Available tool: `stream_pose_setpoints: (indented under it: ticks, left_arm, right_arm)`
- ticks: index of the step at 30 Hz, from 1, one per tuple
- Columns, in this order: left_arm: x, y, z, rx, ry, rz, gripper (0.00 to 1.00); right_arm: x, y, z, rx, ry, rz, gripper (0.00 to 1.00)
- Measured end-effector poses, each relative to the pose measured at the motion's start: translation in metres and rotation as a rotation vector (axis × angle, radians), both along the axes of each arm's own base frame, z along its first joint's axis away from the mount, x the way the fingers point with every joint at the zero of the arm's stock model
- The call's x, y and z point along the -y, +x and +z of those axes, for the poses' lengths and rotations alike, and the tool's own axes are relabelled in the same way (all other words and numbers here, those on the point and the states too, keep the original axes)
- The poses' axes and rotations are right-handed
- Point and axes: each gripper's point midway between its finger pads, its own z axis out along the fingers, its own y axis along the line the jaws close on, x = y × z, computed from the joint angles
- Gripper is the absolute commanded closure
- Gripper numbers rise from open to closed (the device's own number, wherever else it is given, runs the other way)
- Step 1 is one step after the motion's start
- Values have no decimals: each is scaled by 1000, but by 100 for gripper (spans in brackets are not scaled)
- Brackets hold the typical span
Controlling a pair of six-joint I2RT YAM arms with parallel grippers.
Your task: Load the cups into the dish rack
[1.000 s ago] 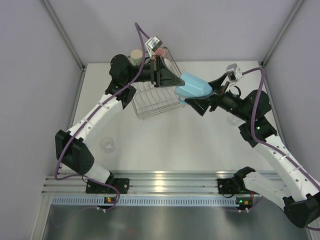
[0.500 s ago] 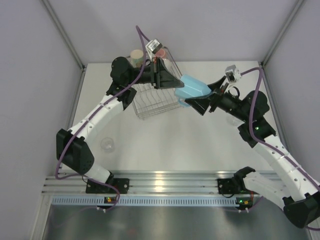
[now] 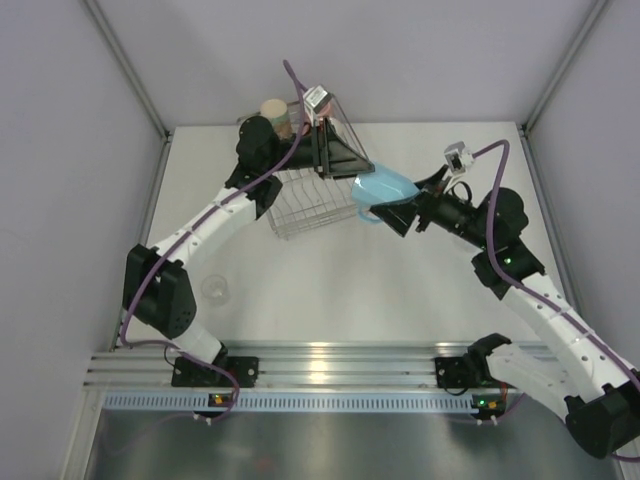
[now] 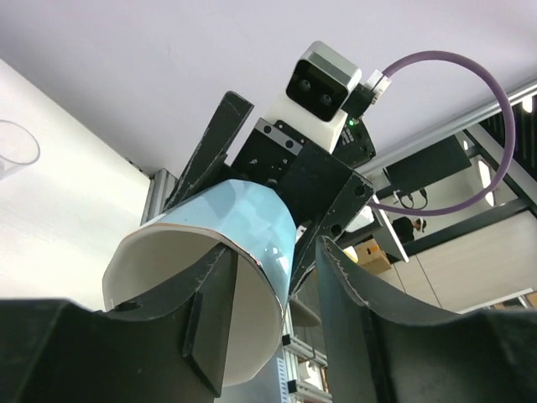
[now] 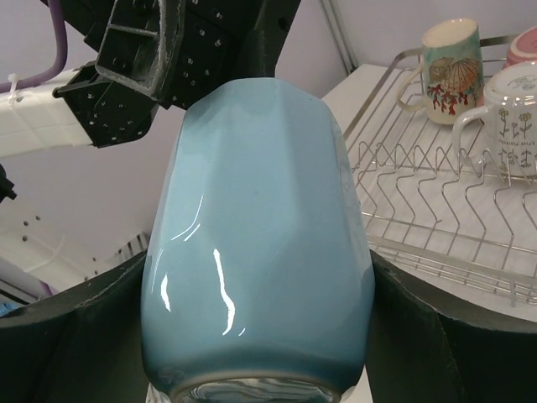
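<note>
My right gripper (image 3: 397,200) is shut on a light blue cup (image 3: 384,186) and holds it in the air on its side, past the right edge of the silver wire dish rack (image 3: 300,205). The cup fills the right wrist view (image 5: 256,252), clamped between both fingers. My left gripper (image 3: 355,166) is open at the cup's mouth. In the left wrist view one finger (image 4: 214,311) is inside the white mouth of the cup (image 4: 243,214), the other finger (image 4: 361,311) outside, with a gap. A patterned mug (image 5: 451,71), a pale flowered mug (image 5: 512,101) and a pink cup (image 5: 524,46) stand in the rack (image 5: 436,210).
A clear glass tumbler (image 3: 215,288) stands at the front left, and another shows at the edge of the left wrist view (image 4: 13,143). Enclosure walls stand on three sides.
My left gripper has moved a little lower at the cup's rim. My right gripper has brought the blue cup a little left and lower.
</note>
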Motion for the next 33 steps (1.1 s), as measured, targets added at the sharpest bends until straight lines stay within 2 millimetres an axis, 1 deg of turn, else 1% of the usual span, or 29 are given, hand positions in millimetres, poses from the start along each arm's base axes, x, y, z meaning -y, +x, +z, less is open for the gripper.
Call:
stream_pose_setpoints:
  ticks: [1,3,7,9,11,13,15,17,19,21,25,28,31,33]
  left_arm:
    - [0,1,0,3,-1,5,47]
    - [1,4,-2,15,-3,19,43]
    - [2,12,-7,41,4,50,39]
    - [0,21,-13,71,21,86,37]
    - [-2,35,-23,87,53,146,35]
    - [-8,55,-34,107,100,231,33]
    - [-18,78,-43,136,158,335,31]
    - [-31,96,-48,180,213,425,31]
    - [-43,109,-52,226,272,499,31]
    - [-55,118,-54,287,332,571,31]
    - [-74,120,-56,416,433,663,34]
    - [-86,113,-60,517,499,700,35]
    - [-86,100,-71,636,567,702,35]
    - [-76,82,-83,723,609,662,35]
  right_arm:
    - [0,0,-1,-6,1,-1,100]
    - [0,0,-2,-17,8,-1,100]
    - [0,0,-2,-40,19,-3,100]
    - [1,1,-3,-56,26,-12,100]
    - [1,2,-5,-79,28,-17,100]
    - [1,1,-11,-113,23,-17,100]
    - [2,0,-17,-148,17,-20,100]
    - [3,0,-20,-175,17,-22,100]
    - [4,-1,-23,-200,16,-29,100]
    - [6,-2,-27,-226,15,-39,100]
    - [12,0,-39,-306,9,-80,100]
    - [20,2,-55,-398,-3,-132,100]
    - [28,5,-71,-497,-16,-193,100]
    - [34,5,-82,-565,-27,-241,100]
